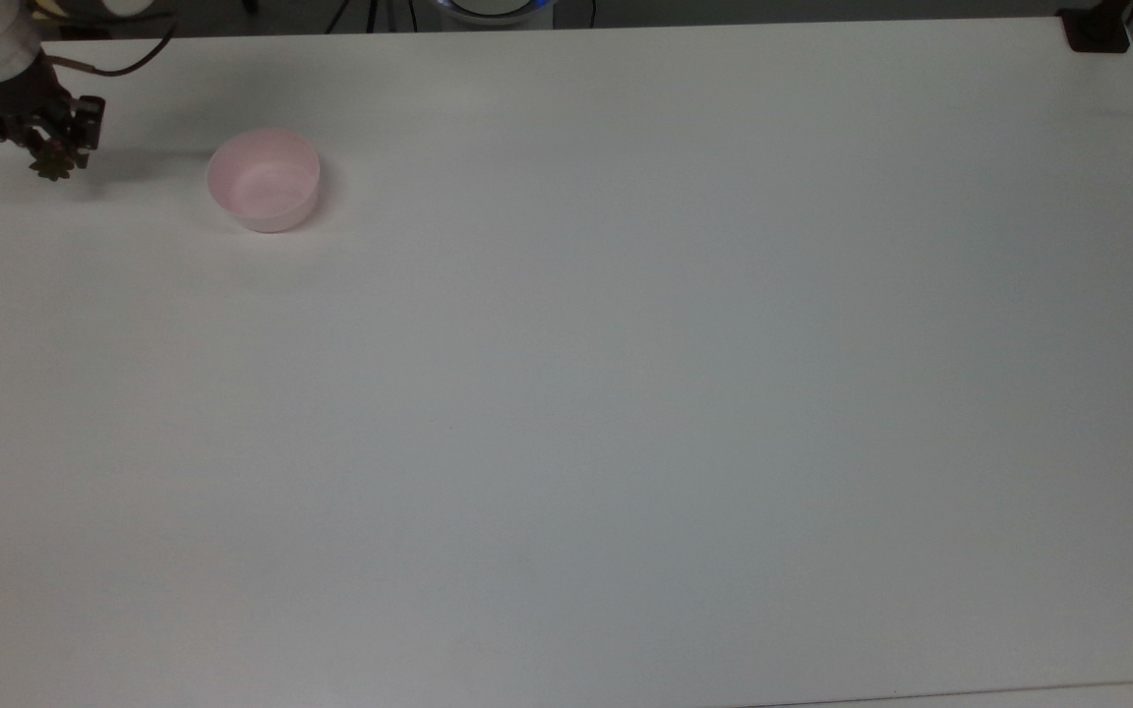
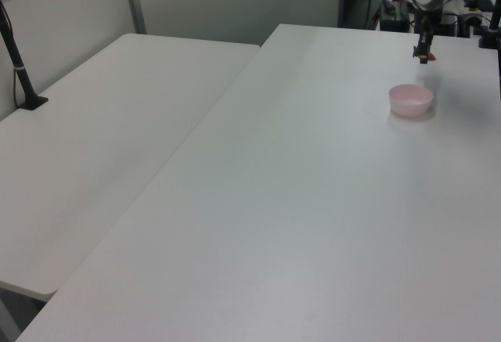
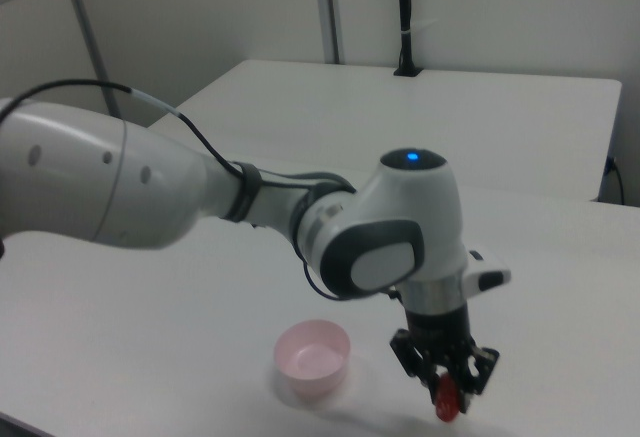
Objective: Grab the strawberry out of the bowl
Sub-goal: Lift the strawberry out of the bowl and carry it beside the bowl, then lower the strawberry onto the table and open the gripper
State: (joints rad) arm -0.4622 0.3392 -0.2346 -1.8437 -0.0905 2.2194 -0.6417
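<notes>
Strawberry (image 3: 448,398) pinched between gripper (image 3: 446,389) fingertips, hanging straight below them with leafy cap up, lifted clear of table (image 1: 626,393) at upper left of top view, well left of empty pink bowl (image 1: 264,181); pick judged done.

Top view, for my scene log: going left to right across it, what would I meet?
The gripper with its jaws shut on the strawberry, then the empty bowl, then bare white table to the black mount at the far-right corner.
</notes>
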